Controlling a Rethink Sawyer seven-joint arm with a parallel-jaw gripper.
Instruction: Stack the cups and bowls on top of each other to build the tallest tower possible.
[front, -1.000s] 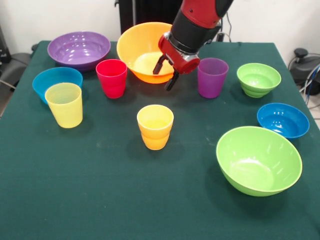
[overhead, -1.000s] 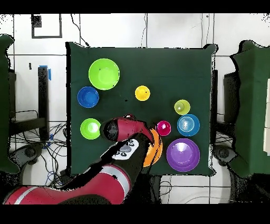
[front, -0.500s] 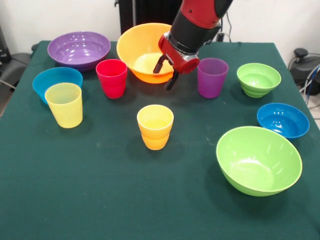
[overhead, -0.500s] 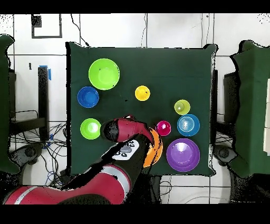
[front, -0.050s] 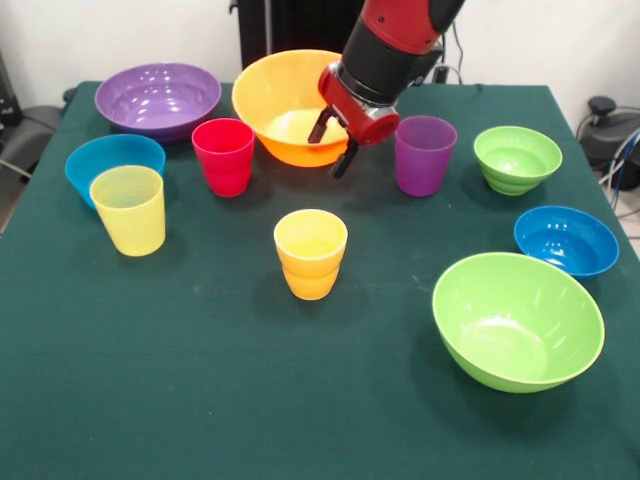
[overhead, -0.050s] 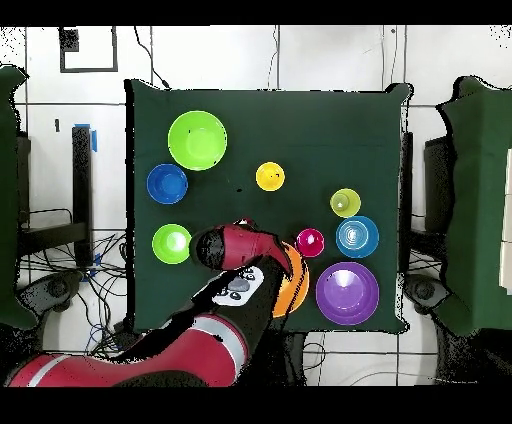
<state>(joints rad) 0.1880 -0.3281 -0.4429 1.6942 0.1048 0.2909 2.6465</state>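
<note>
table (front, -0.050s: 200, 400): dark green cloth | floor (overhead, -0.050s: 300, 60): white tiles | gripper (front, -0.050s: 333, 148): wide, empty

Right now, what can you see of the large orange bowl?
The large orange bowl is glossy, plastic-looking, round and deep, open side up and apparently empty. It stands at the green table's far edge between the purple bowl and purple cup. The open gripper hangs in front of its rim, hiding part; contact is unclear.
</note>
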